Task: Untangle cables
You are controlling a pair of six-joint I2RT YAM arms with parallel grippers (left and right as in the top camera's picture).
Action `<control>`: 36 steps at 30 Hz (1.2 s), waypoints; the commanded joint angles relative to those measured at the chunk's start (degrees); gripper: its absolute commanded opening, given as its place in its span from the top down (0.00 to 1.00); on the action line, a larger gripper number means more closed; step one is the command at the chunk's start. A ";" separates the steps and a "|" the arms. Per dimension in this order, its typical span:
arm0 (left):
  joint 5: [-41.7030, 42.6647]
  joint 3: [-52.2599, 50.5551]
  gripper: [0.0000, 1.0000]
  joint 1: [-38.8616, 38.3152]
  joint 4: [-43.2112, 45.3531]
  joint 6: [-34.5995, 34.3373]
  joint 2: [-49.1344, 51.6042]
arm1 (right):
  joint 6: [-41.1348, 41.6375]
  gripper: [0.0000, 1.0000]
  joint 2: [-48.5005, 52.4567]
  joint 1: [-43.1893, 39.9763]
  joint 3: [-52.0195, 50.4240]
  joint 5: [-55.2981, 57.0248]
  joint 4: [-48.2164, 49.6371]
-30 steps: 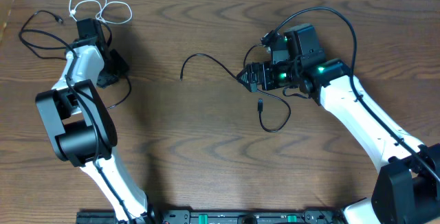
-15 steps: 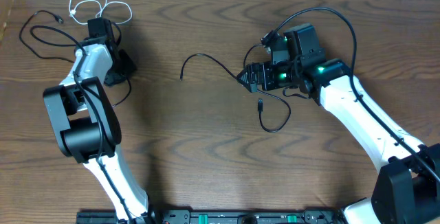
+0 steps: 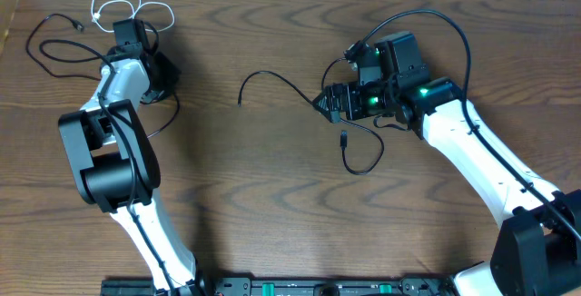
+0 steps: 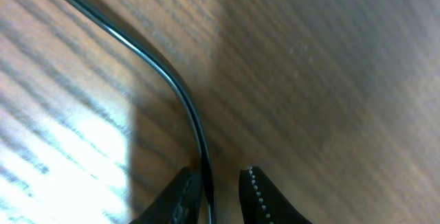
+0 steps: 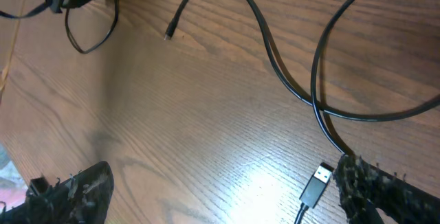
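At wrist level, left fingers, barely parted, straddle a black cable; right fingers gape.

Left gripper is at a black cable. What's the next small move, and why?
Likely close the left gripper on the black cable. In the left wrist view the cord runs into the narrow gap between the fingertips, which look slightly apart, not pinched, so a grip seems needed before any pull.
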 commanded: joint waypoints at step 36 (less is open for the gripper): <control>3.54 15.45 0.47 0.50 10.62 2.95 2.97 | -1.29 0.01 0.44 0.20 0.26 0.87 -0.48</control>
